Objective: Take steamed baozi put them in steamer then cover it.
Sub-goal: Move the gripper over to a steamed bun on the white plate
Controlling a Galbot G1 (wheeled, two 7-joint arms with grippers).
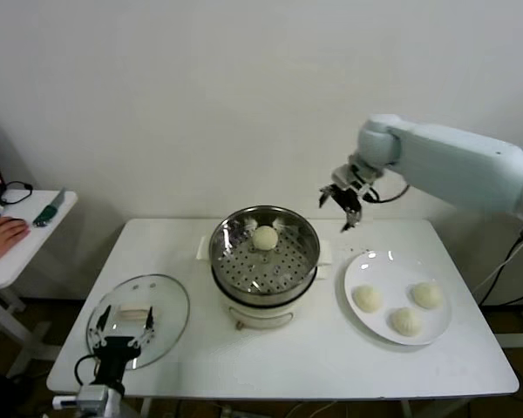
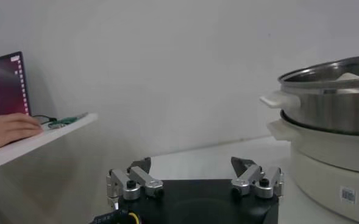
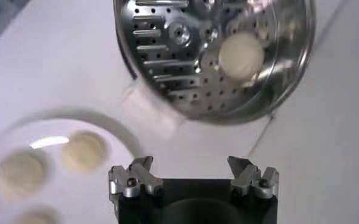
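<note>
Here, the right gripper [image 1: 349, 207] hangs in the air with its fingers spread wide and nothing between them, above the white table [image 1: 314, 357], between the steamer [image 1: 263, 252] and the plate [image 1: 379, 326]. One steamed baozi [image 1: 265, 237] lies on the steamer's perforated floor, toward the far side of the steel basket, which sits on a white pot base at the table's centre. Three more baozi [image 1: 367, 298] rest on the white plate to the robot's right of the steamer. The left gripper [image 1: 125, 323] waits low at the table's near-left edge, its fingers also wide and empty, over the cover [image 1: 170, 300], a glass lid lying flat on the table beside the steamer. A person's hand [image 1: 2, 235] rests on a small side table [image 1: 9, 261] at far left.
</note>
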